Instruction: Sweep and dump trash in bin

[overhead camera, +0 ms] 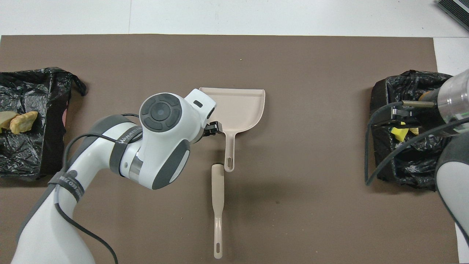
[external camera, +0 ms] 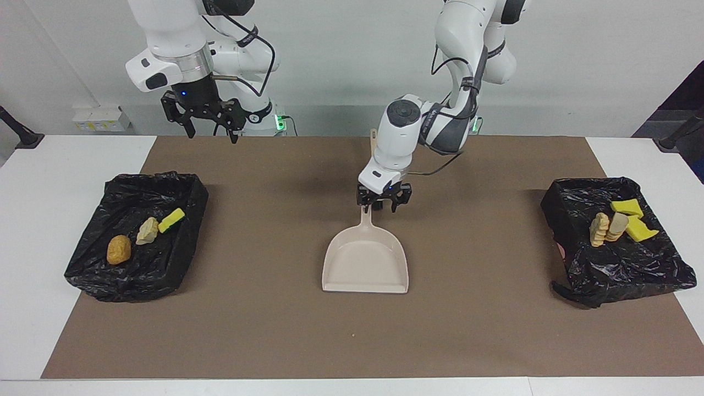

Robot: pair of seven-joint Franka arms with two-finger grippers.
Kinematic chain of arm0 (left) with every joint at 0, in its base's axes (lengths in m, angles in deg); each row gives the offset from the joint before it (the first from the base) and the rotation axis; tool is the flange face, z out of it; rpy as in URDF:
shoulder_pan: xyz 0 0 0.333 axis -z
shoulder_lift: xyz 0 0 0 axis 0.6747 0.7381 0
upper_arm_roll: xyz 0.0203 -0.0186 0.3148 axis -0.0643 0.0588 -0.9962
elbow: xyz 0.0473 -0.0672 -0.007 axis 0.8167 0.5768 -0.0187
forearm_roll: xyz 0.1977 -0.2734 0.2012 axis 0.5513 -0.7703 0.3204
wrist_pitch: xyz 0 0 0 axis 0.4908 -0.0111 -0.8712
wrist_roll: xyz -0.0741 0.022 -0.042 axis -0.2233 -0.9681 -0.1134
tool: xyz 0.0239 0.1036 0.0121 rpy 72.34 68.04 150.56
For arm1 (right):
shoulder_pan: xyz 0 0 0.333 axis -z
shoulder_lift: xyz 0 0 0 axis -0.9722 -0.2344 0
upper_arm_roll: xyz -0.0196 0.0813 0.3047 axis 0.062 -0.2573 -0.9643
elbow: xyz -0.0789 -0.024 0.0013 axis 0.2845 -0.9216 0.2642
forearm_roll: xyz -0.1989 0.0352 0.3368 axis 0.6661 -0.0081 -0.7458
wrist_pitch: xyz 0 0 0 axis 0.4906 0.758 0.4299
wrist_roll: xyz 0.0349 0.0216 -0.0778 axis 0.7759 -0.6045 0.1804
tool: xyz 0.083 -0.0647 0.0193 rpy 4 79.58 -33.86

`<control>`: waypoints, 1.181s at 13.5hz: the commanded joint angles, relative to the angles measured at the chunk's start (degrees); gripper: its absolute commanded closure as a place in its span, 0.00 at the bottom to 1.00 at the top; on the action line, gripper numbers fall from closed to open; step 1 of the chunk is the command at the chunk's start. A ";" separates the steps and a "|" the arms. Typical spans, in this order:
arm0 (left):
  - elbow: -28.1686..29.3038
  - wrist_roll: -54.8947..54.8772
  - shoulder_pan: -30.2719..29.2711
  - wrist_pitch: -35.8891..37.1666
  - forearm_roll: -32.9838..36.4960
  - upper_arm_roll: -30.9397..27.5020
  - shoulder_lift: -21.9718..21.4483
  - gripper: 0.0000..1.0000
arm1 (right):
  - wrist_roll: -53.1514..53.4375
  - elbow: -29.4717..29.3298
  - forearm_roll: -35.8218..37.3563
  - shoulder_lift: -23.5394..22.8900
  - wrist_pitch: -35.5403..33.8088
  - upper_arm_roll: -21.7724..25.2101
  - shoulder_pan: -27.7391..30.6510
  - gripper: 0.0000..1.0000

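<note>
Left gripper [external camera: 384, 206]: fingers spread, empty, low over the mat beside the dustpan handle, toward the left arm's end.
Right gripper [external camera: 209, 120]: jaws wide, holding nothing, up in the air by the right arm's base; this arm waits.
Dustpan [external camera: 366, 264]: lies flat mid-mat, handle pointing toward the robots, tray bare.
Brush [overhead camera: 218, 205]: lies on the mat nearer to the robots than the dustpan, its tip just beside the handle end.
Trash [external camera: 147, 231]: none loose on the mat; an orange-brown lump, a pale lump and a yellow sponge lie in the bin at the right arm's end, two pale lumps and yellow sponge pieces [external camera: 632, 219] in the other.
Handling: the scraps look light, the sponge soft; probably best herded with the brush, not pinched.
Bins [external camera: 93, 264]: two shallow trays lined with crinkled black bags, one at each end.
Surface: a brown mat [external camera: 495, 330] on a white table [external camera: 49, 181].
Room: plain pale wall.
</note>
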 commanded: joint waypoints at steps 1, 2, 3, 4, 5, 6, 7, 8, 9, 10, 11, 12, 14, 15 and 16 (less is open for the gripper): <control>1.05 -4.53 -3.96 3.46 0.21 0.17 -3.51 0.00 | -1.70 -1.64 -1.65 -0.93 -0.91 0.20 0.51 0.00; 1.14 -7.25 -5.55 5.74 0.21 0.17 -4.56 0.00 | -1.70 -1.64 -2.70 -1.01 -0.82 0.20 0.61 0.00; 1.40 -9.71 -7.48 8.11 0.30 0.17 -5.88 0.00 | -1.70 -1.64 -3.49 -1.10 -0.82 0.29 0.69 0.00; 1.75 -12.78 -10.11 10.22 0.30 0.26 -7.20 0.00 | -1.70 -1.64 -3.41 -1.10 -0.82 0.29 0.69 0.00; 2.19 -16.38 -12.57 12.94 0.30 0.26 -8.69 0.00 | -1.70 -1.55 -3.41 -1.10 -0.82 0.29 0.69 0.00; 2.81 -19.55 -14.77 15.32 0.30 0.26 -10.36 0.00 | -1.79 -1.55 -3.33 -1.10 -0.73 0.29 0.78 0.00; 3.77 -21.84 -16.53 16.65 0.30 0.26 -11.85 0.00 | -1.79 -1.55 -3.32 -1.02 -0.64 0.29 0.78 0.00; 5.08 -23.87 -17.94 17.10 0.30 0.26 -13.09 0.00 | -1.70 -1.55 -3.24 -1.01 -0.56 0.29 0.78 0.00; 6.49 -25.63 -19.26 17.45 0.30 0.17 -13.97 0.00 | -1.62 -1.55 -3.32 -1.01 -0.55 0.29 0.70 0.00; 7.29 -27.04 -21.01 17.54 0.39 0.17 -14.85 0.00 | -1.61 -1.55 -3.24 -0.93 -0.55 0.20 0.61 0.00; 7.38 -28.97 -22.77 18.06 0.47 0.17 -15.12 0.00 | -1.70 -1.55 -3.15 -0.93 -0.55 0.29 0.61 0.00; 7.38 -31.07 -24.88 18.76 1.00 0.17 -15.30 0.00 | -1.70 -1.46 -3.58 -1.01 -0.38 0.29 0.61 0.00; 7.38 -35.03 -28.57 18.95 2.84 0.26 -16.17 0.00 | -1.61 -1.46 -3.59 -0.93 1.02 0.29 0.61 0.00; 7.30 -36.96 -30.24 18.95 2.85 0.17 -16.35 0.00 | -1.61 -1.38 -3.59 -0.93 1.03 0.29 0.61 0.00; 6.86 -37.94 -31.39 18.95 2.85 0.17 -16.35 0.00 | -1.61 -1.37 -3.68 -0.93 1.03 0.29 0.61 0.00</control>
